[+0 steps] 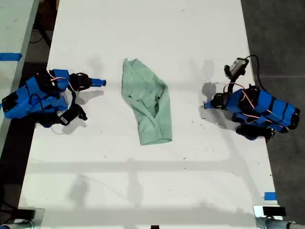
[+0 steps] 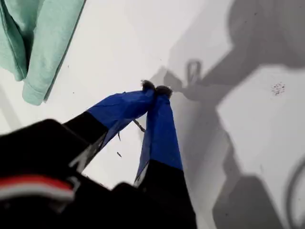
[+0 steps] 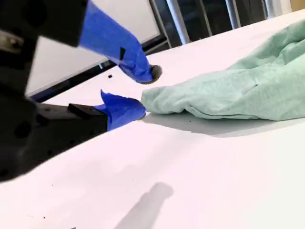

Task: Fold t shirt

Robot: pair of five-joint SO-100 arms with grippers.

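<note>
The pale mint-green t shirt (image 1: 147, 102) lies as a wrinkled oblong bundle in the middle of the white table, slanting toward the exterior view's lower right. My first gripper (image 1: 206, 105) rests at the exterior view's right, pointing at the shirt from a short way off. It is shut with nothing in it (image 2: 155, 88), and the shirt's hem (image 2: 38, 43) lies apart from its tips. My second gripper (image 1: 102, 82) sits low at the exterior view's left. Its jaws are open (image 3: 145, 91), one above the other, just short of the shirt's edge (image 3: 238, 90) and holding nothing.
The white table (image 1: 157, 191) carries a strip of blue tape (image 1: 270, 196) near the exterior view's lower right corner. A small black device on a cable (image 1: 237, 66) sits beside the first arm. Another pale table (image 1: 12, 28) stands at the exterior view's left, and dark floor flanks both sides.
</note>
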